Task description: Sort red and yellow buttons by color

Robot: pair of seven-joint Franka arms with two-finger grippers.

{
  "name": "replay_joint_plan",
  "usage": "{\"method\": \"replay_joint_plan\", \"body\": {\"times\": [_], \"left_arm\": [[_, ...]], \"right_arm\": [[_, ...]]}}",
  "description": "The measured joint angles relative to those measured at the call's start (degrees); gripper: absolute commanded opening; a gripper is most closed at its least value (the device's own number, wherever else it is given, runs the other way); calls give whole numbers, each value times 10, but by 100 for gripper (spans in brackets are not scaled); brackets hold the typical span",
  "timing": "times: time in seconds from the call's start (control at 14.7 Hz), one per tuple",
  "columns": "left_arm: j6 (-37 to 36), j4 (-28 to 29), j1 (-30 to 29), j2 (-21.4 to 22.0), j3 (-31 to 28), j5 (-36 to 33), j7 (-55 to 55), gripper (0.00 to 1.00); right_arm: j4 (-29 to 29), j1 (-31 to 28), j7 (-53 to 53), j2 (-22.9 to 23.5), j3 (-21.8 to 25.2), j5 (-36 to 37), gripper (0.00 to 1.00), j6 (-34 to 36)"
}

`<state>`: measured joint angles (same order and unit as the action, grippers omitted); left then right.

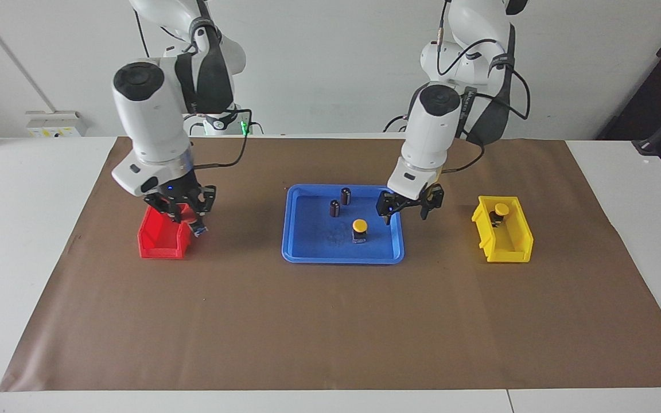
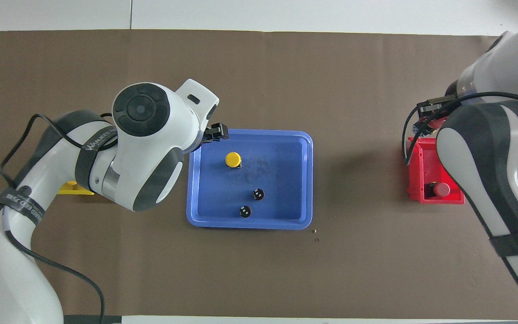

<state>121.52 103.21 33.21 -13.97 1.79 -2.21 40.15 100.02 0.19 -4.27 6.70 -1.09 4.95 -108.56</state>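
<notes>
My right pincer hangs over the red bin, its fingertips clamped on a red button whose base pokes out just below them. A second red button lies inside that bin beneath my pincer, at the end nearer to me.

My left pincer hovers over the edge of the blue tray, at the tray's end toward the left arm, with its jaws spread wide and nothing between them. A yellow button stands upright in the tray just beside this pincer. Two dark cylinders stand further into the tray. The yellow bin sits apart toward the left arm's end of the table, with a yellow button in it.
</notes>
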Motion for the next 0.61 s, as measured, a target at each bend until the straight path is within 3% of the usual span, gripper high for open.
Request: {"method": "replay_joint_plan", "body": {"times": [0.14, 0.41, 0.61], "left_arm": [[13, -1, 32, -23, 0, 0, 25, 100], [20, -8, 51, -54, -1, 0, 42, 84], [20, -9, 52, -58, -1, 0, 42, 65]], "right_arm": [[49, -41, -54, -4, 0, -18, 10, -63], [135, -50, -64, -17, -5, -20, 10, -141], [177, -55, -77, -36, -5, -20, 10, -171]]}}
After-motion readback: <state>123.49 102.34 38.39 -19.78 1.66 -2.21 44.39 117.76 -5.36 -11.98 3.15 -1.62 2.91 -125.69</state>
